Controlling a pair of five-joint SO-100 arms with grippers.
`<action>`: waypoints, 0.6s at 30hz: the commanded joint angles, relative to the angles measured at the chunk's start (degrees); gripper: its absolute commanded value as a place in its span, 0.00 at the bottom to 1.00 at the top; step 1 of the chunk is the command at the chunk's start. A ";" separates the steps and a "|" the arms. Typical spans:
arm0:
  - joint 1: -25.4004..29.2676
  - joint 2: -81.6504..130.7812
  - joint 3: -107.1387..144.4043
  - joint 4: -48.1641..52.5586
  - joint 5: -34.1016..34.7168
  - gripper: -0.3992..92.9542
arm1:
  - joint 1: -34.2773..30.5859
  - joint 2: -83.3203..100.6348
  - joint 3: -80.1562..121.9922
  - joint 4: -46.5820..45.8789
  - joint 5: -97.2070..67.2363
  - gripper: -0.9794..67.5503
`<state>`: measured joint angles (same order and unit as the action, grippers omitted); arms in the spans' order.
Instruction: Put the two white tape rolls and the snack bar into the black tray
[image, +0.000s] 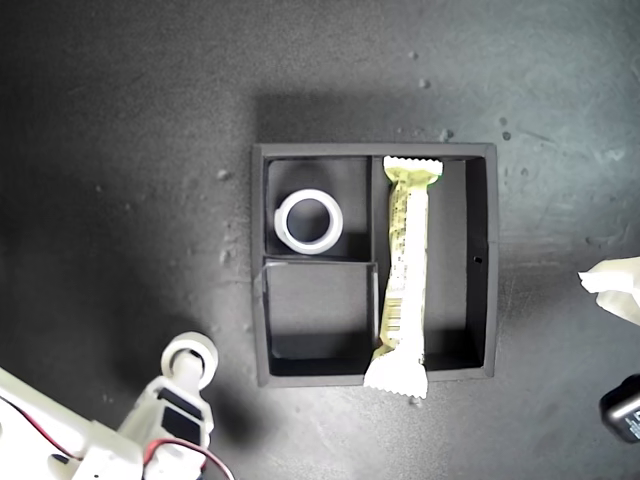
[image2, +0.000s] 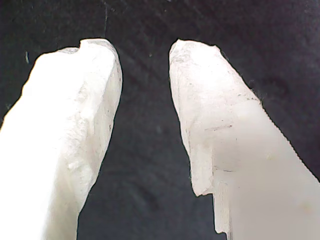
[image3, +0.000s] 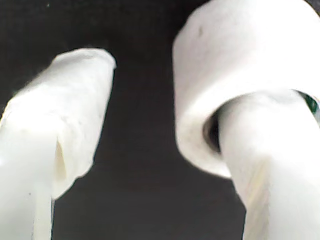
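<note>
No legible text, brand, number or sign is presented in any view. Print is carried along the wrapper of the snack bar, which lies in the black tray, but in the exterior view it is resolved only as small dark marks, and no letter or digit can be made out. No marking is shown in the two wrist views.

Dark matte tabletop fills scene; pale specks and crumbs scattered over it, thickest toward 1 o'clock of centre; faint scuff marks toward 3 o'clock; small black object with lighter edge cut off by frame at 4 o'clock, resting on tabletop; its identity unclear
</note>
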<state>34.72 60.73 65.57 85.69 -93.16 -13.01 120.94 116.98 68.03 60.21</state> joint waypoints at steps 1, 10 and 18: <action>0.26 1.67 -2.37 0.79 0.18 0.18 | -0.26 1.14 -0.18 -0.79 -0.35 0.11; -1.58 -3.60 -2.29 -0.26 -0.26 0.07 | -1.05 0.97 -0.09 -1.32 -0.44 0.11; -3.69 0.97 -1.32 3.78 -0.79 0.00 | -2.20 0.97 1.05 -2.29 0.35 0.10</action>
<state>31.64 56.87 65.48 86.22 -93.78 -14.59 120.94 118.12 66.45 60.21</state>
